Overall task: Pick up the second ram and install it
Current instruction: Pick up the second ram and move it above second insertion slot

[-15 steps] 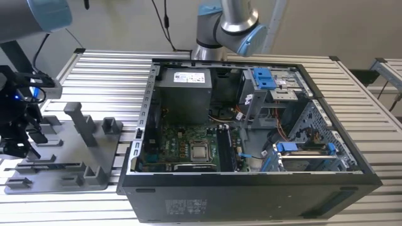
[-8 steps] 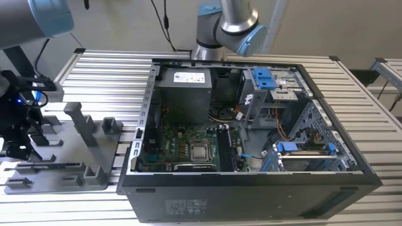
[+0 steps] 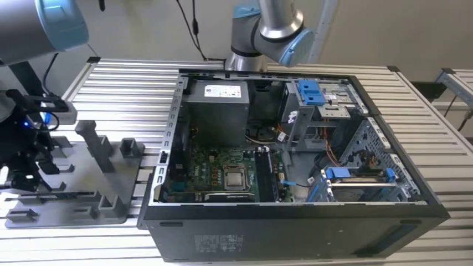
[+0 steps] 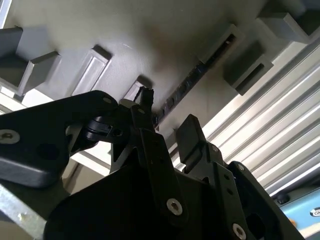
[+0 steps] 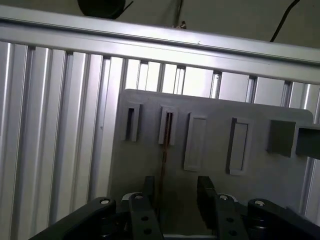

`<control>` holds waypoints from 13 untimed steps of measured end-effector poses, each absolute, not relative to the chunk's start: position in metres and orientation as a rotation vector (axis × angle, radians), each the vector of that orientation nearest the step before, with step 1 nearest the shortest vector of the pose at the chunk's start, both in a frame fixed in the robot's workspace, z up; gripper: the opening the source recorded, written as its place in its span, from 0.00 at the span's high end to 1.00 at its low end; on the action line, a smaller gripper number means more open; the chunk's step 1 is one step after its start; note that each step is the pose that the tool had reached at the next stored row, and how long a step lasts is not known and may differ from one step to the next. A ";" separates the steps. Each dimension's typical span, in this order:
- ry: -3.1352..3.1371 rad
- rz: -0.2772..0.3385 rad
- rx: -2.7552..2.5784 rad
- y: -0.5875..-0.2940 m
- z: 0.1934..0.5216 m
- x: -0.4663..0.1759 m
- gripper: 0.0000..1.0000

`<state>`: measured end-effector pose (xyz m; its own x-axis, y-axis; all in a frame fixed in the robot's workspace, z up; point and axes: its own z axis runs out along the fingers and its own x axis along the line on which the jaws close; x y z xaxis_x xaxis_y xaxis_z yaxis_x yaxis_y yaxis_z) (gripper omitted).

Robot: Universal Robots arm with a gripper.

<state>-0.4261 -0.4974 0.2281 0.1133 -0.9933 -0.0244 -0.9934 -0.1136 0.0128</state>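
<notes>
Hovering low over the grey tray (image 5: 215, 150) with the hand (image 5: 176, 182) open, fingers (image 5: 149, 192) spread. Beneath, ram (image 5: 164, 150) standing on edge in a tray slot, ungripped. Tray just beside the open case (image 3: 296, 233).

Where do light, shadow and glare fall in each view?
Exterior view: table slats bright, computer case interior dim. Second wrist view: gripper a black silhouette, shade on the tray around the second ram, glare on the slats. First wrist view: tray dim, darker around the fingers, table rail glaring.
</notes>
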 end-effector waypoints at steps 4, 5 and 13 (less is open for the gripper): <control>2.085 0.042 -2.341 -0.499 0.222 -0.427 0.53; 2.085 0.042 -2.341 -0.499 0.220 -0.427 0.53; 2.082 0.042 -2.343 -0.502 0.209 -0.427 0.53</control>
